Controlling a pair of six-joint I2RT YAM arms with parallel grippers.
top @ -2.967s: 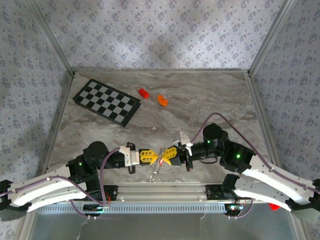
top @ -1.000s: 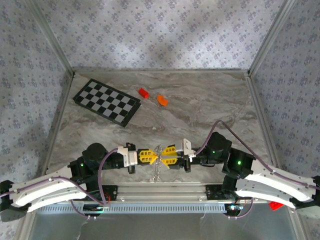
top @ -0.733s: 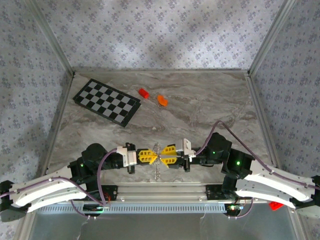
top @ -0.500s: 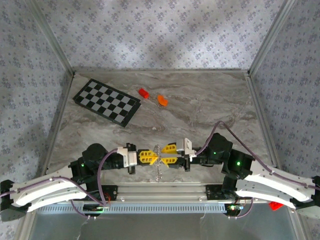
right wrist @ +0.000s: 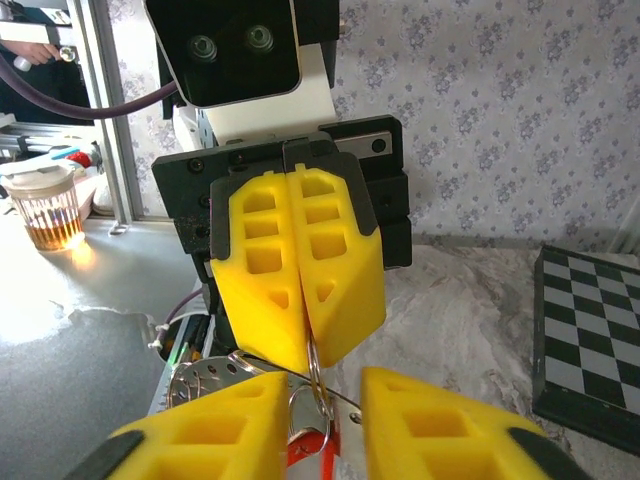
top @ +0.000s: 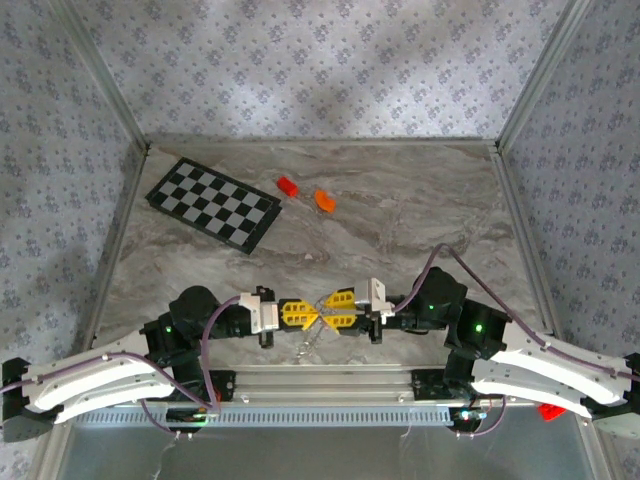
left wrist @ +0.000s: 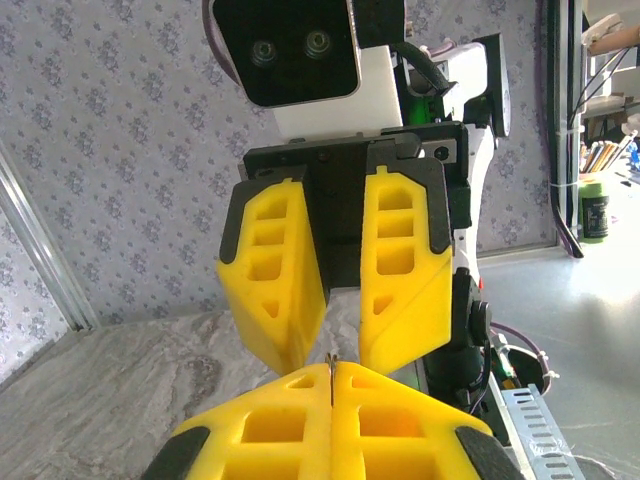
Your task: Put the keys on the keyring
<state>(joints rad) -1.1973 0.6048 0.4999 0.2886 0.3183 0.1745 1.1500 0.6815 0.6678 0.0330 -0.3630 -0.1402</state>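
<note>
- Left gripper (top: 303,314): clenched tight, pads flush together, with a thin edge of the keyring (right wrist: 314,372) nipped between the tips. It serves as the landmark for all notes below.
- Keyring: hangs free from the left gripper's tips, the loop dropping just below them. It is thin silvery wire. Judged light and stiff, springy where the coils part. The smooth metal is likely to slip or swivel in a pad grip.
- Key (right wrist: 300,452): the red head shows in the right wrist view, directly under the left gripper's tips at the lower part of the loop. Cannot tell whether it is already threaded.
- Right gripper (top: 330,309): faces the left gripper tip to tip, just beside it. Its jaws stand apart and straddle the loop, with nothing clamped that I can make out.
- Handling, judged: the key is tiny and light, and its flat red head is the only fair purchase. Take it across the flat faces, leaving the shaft free to lead into the coil. The shaft is too thin to pinch well.
- Ring hold, judged: best held by an edge away from the split, so the free side is open for threading.
- Risk, judged: the dangling loop will swing at any nudge and could turn the split away from the right gripper.
</note>
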